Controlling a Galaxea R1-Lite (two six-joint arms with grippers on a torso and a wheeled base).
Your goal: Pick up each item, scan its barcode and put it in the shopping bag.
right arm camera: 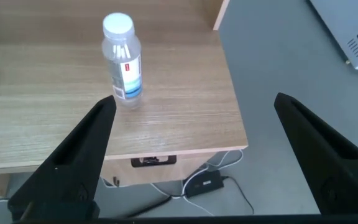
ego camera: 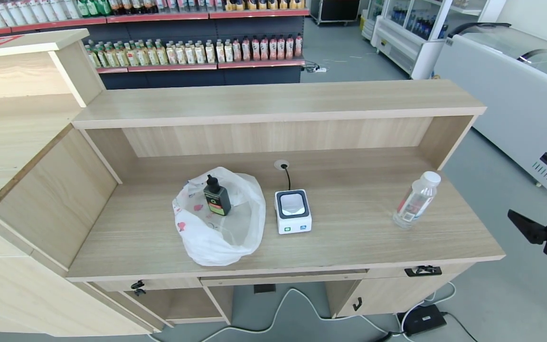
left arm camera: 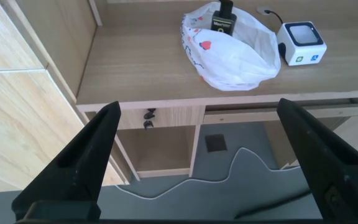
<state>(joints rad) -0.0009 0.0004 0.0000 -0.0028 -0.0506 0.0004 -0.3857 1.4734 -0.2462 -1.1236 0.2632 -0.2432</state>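
A clear water bottle (ego camera: 416, 199) (right arm camera: 123, 59) with a white cap stands upright near the right end of the wooden counter (ego camera: 349, 247). A white shopping bag (ego camera: 216, 223) (left arm camera: 235, 53) lies open at the left, with a dark pump bottle (ego camera: 216, 197) (left arm camera: 224, 17) standing in it. Between them sits the white barcode scanner (ego camera: 292, 211) (left arm camera: 300, 42). My right gripper (ego camera: 546, 216) (right arm camera: 196, 101) hangs open and empty off the counter's right front corner, short of the water bottle. My left gripper (left arm camera: 199, 107) is open and empty, high in front of the counter's left side.
The counter has a raised back ledge (ego camera: 278, 102) and a tall side panel (ego camera: 55, 199) on the left. Cables and a power brick (ego camera: 424, 319) lie on the floor under it. A chest freezer (ego camera: 515, 95) stands to the right, with stocked shelves (ego camera: 197, 52) behind.
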